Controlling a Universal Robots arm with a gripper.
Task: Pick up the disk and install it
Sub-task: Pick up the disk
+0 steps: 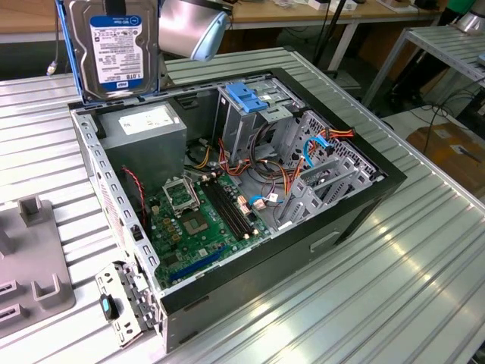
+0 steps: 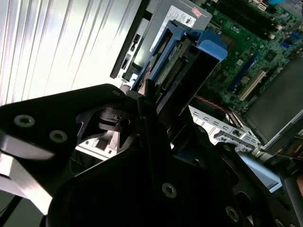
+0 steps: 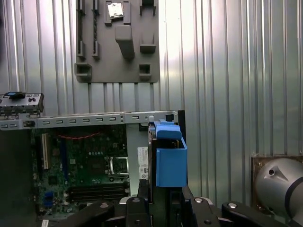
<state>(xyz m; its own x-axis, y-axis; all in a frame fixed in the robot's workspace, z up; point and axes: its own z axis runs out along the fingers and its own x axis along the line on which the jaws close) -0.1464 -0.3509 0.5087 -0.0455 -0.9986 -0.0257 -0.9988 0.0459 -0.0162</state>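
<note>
Pinches, with the black pincer (image 3: 165,201), the flat silver-black metal disk (image 1: 121,49) with white label and blue plastic side rails. Holds it upright above the grey power-supply box (image 1: 144,133) of the open black computer case (image 1: 379,186). Seems done with picking up; not yet installed, apart from the tall metal cage (image 1: 250,102) with blue plastic top.

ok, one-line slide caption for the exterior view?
Disk, label facing the camera, hangs upright above the open case, near the power supply.
</note>
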